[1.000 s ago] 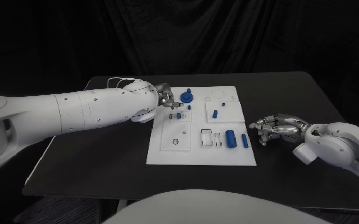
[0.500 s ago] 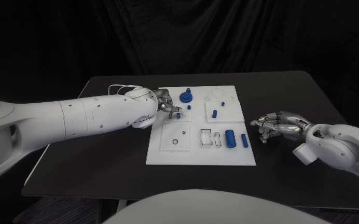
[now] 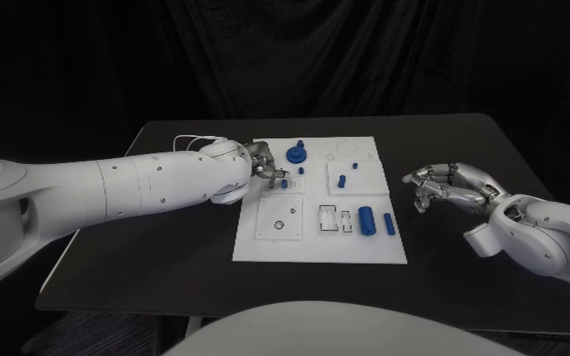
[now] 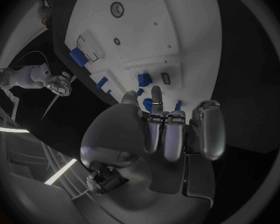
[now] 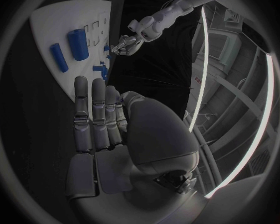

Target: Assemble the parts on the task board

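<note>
Over the flat white board (image 3: 319,245), my left hand (image 3: 268,170) hovers by blue pegs, grip unclear to me; my metallic right hand (image 3: 448,188) curls, holding nothing.

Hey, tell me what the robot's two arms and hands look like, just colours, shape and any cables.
Both arms are smooth, rounded white shells. The left arm has small dark dots along it and a thin pale cable looping at the wrist. The left hand and right hand are silver metal with jointed fingers.
</note>
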Available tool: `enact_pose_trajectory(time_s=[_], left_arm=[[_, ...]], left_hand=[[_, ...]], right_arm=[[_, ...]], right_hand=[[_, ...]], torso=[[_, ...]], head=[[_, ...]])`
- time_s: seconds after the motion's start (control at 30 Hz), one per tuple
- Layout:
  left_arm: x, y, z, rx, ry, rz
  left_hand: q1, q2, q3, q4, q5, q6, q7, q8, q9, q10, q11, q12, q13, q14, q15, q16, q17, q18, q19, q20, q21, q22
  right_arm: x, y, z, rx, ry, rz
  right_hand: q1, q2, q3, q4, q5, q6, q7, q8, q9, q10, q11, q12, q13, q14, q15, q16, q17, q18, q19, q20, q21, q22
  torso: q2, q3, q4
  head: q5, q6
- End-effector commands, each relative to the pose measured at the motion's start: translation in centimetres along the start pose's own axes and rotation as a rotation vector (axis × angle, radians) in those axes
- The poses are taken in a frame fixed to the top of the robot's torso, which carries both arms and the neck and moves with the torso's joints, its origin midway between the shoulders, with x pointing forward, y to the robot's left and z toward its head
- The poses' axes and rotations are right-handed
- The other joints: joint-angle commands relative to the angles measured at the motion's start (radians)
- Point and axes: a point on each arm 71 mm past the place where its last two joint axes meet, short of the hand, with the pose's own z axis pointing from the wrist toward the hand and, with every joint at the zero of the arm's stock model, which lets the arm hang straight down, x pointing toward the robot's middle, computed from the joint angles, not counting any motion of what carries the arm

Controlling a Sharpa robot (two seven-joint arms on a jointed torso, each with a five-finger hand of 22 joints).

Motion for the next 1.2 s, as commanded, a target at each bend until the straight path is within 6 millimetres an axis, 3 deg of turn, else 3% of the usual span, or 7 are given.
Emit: enact_pose_trajectory(time_s=[0.03, 0.97, 1.2], left_arm=[[0.2, -0.2, 0.0, 0.006, 0.009, 0.006], [1.0, -1.1, 0.6, -0.006, 0.066, 0.042], [1.2, -1.3, 0.6, -0.003, 0.076, 0.047]], left_hand=[[0.001, 0.001, 0.003, 0.000, -0.009, -0.008, -0.002, 0.006, 0.001, 0.106, -0.002, -0.001, 0.261, 0.104, -0.004, 0.003, 0.263, -0.013, -0.002, -0.001, -0.005, 0.188], [0.006, 0.009, 0.009, -0.001, -0.012, -0.011, -0.002, 0.006, -0.001, 0.106, -0.002, -0.001, 0.261, 0.104, -0.003, 0.003, 0.263, -0.010, -0.008, 0.000, -0.017, 0.185], [0.020, 0.011, 0.015, -0.002, 0.002, -0.015, -0.002, 0.005, -0.003, 0.106, -0.002, -0.001, 0.261, 0.104, -0.003, 0.003, 0.263, -0.009, -0.009, 0.001, -0.020, 0.184]], right_arm=[[-0.2, 0.7, 0.1, -0.074, -0.041, -0.028], [-0.1, 0.8, 0.7, -0.089, -0.021, -0.027], [0.0, 0.7, 0.7, -0.086, -0.017, -0.026]], right_hand=[[-0.011, -0.003, -0.002, -0.004, -0.006, 0.006, 0.000, 0.003, 0.001, 0.008, -0.001, 0.002, -0.001, 0.007, 0.000, 0.004, -0.001, 0.020, 0.006, -0.001, 0.006, -0.001], [-0.006, -0.003, 0.003, -0.005, 0.001, 0.002, -0.001, 0.001, -0.001, 0.009, -0.002, 0.002, -0.003, 0.009, -0.002, 0.003, -0.005, 0.020, 0.009, -0.003, 0.007, -0.002], [-0.005, -0.003, 0.004, -0.005, 0.002, 0.000, 0.000, 0.000, -0.001, 0.009, -0.002, 0.001, -0.004, 0.009, -0.002, 0.003, -0.005, 0.020, 0.010, -0.003, 0.006, -0.002]], torso=[[0.000, 0.0000, 0.0017], [0.001, 0.0004, 0.0012], [0.001, 0.0010, 0.0015]], head=[[-0.003, 0.000], [-0.004, 0.000], [-0.006, 0.000]])
